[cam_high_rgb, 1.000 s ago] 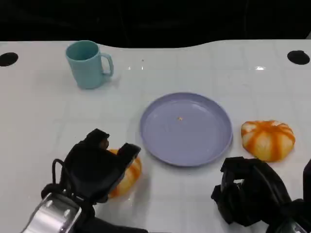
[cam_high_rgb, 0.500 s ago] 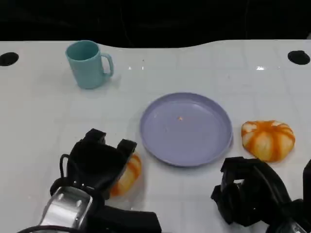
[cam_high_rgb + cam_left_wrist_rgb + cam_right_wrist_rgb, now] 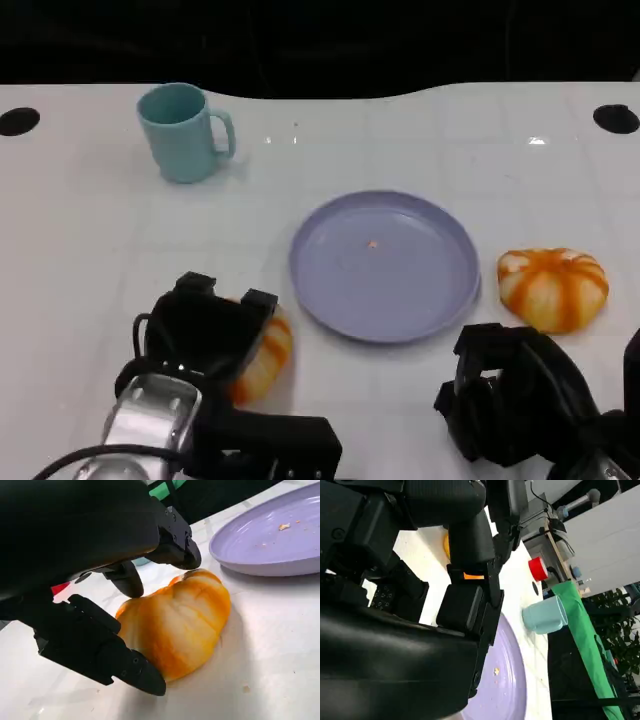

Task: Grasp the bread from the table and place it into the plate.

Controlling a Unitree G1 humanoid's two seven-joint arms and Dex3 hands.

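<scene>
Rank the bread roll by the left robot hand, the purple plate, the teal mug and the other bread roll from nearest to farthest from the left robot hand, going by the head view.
From the left robot hand:
1. Bread roll, directly under its fingers.
2. Purple plate, just to its right.
3. Teal mug, at the far left of the table.
4. Other bread roll, right of the plate.

Setting: probably a robotics lab or test room rather than a home. Evidence: bare white table [image 3: 420, 130] with round black holes [image 3: 613, 118] at its far corners; right wrist view shows a red cup-like object [image 3: 538, 569] on the table in front of grey equipment, green sheeting [image 3: 585, 645], white partition wall [image 3: 607, 535]; details blurred.
</scene>
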